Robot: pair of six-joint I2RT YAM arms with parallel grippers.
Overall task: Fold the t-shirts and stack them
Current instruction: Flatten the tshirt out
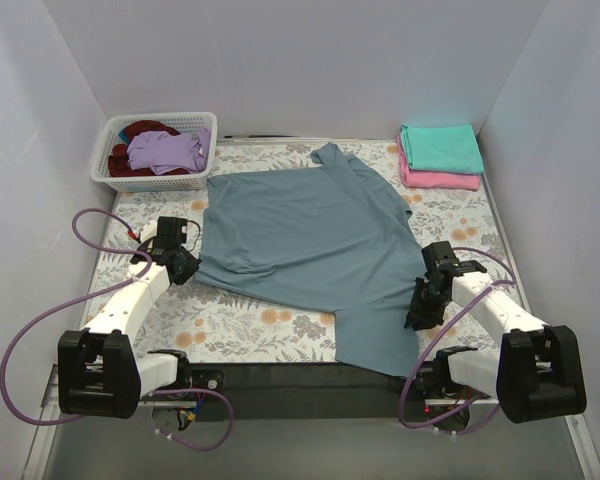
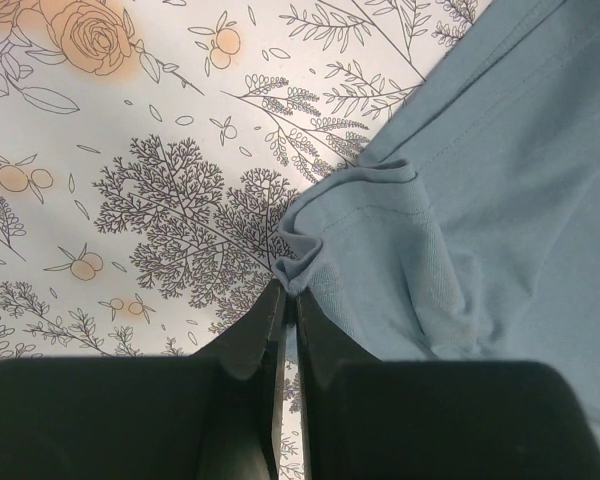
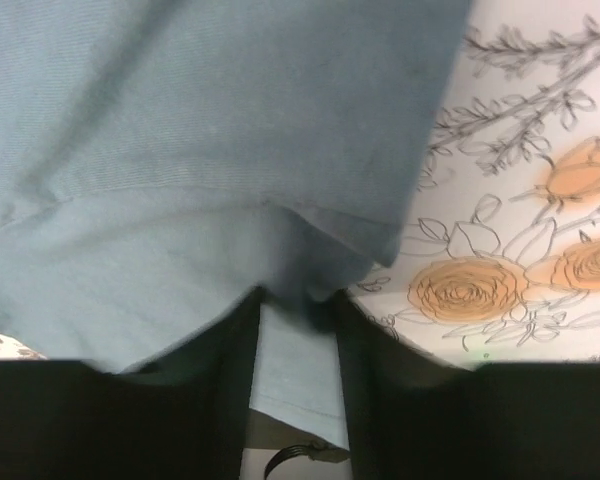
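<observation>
I've got the L gripper (image 2: 286,292) pinched tight on the blue-grey shirt (image 1: 310,235) edge, and the R gripper (image 3: 298,305) is clamping its hem too. Shirt's spread out mid table (image 1: 240,325), btw.

The table (image 1: 230,320) has a pale floral print on top and a black strip (image 1: 280,376) along its near edge. The slate blue-grey t-shirt (image 1: 310,240) lies spread across its middle, slightly askew, with one part reaching toward the far edge and another running down the near-right side to the black strip. A white lattice basket (image 1: 150,184) stands at the far left corner, and at the far right corner a folded pink t-shirt (image 1: 440,181) lies on the print under a folded teal t-shirt (image 1: 440,148).
</observation>
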